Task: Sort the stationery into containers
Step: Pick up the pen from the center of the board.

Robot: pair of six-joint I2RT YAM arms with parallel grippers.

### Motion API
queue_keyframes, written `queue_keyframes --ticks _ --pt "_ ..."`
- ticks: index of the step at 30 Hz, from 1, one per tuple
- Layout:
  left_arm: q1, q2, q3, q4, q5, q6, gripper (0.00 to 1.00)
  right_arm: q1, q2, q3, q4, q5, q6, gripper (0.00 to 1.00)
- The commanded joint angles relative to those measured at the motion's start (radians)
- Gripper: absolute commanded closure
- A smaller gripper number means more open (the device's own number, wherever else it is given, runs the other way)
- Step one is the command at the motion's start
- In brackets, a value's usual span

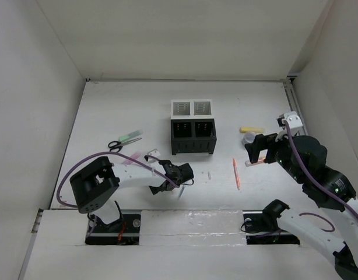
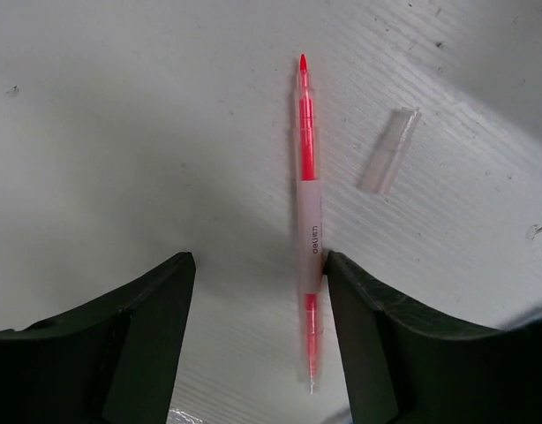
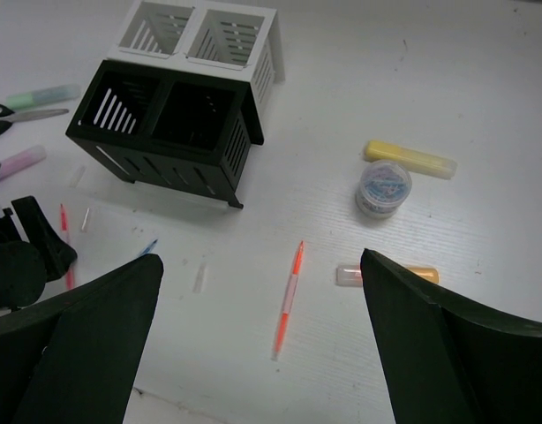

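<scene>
Above the table (image 1: 109,111), progress: barely begun, by my reading; no item shows inside any bin.
Top view, bins: two black bins (image 1: 193,136) with two white bins (image 1: 191,108) touching behind them; nothing shows in them.
Top view, loose left of bins: scissors (image 1: 115,145), green marker (image 1: 130,136), pink marker (image 1: 133,156).
Top view, loose right of bins: yellow marker (image 1: 251,129), round piece (image 1: 248,139), right pen (image 1: 236,174), orange marker (image 1: 255,163).
Top view, claws: left claw (image 1: 178,175) sits low, near the front of the black bins; right claw (image 1: 255,150) is high above the table, only overlapping the orange marker in view.
Left wrist, claw: spread, pinching nothing, close over the table.
Left wrist, pen: left pen (image 2: 308,221) lies flat between the fingers, against the right one; a clear cap (image 2: 388,152) lies near, apart.
Right wrist, claw: spread and empty, well above the table.
Right wrist, bins: all four open tops look empty, though parts of the floors are hidden.
Right wrist, left to do: both pens, all four markers, the scissors and the round piece lie on the table, as does a blue bit (image 3: 147,247).
</scene>
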Motion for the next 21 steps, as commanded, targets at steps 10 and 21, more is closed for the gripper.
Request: queue_keyframes --ticks 10,21 --pt "0.003 0.053 -0.055 0.040 0.039 -0.108 0.69 -0.007 -0.039 0.003 0.055 -0.013 0.003 0.00" --pt "0.003 -0.035 -0.123 0.017 0.059 -0.183 1.00 -0.007 -0.049 0.012 0.045 -0.033 0.012 0.00"
